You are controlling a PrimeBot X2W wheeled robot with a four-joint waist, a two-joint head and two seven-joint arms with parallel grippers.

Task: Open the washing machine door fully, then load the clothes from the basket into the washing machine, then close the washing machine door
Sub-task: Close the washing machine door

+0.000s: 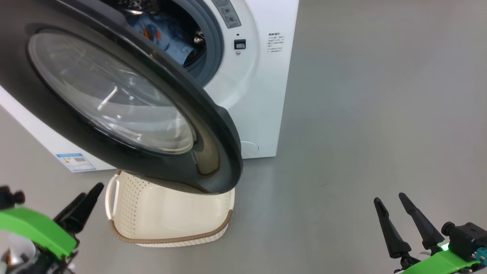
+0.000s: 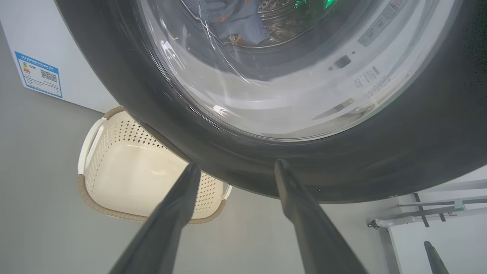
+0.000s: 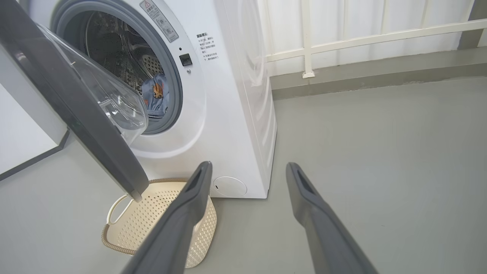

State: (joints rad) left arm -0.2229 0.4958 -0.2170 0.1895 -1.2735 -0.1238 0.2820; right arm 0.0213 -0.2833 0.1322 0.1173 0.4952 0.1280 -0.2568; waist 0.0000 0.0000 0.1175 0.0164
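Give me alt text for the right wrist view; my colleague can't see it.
The washing machine door hangs partly open above the basket, whose visible inside is bare; blue bear-print clothes lie in the drum of the white washing machine. The right tool is open, holding nothing, over grey floor.

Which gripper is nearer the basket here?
Left. The left gripper sits just left of the basket; the right gripper is well away across the floor to its right.
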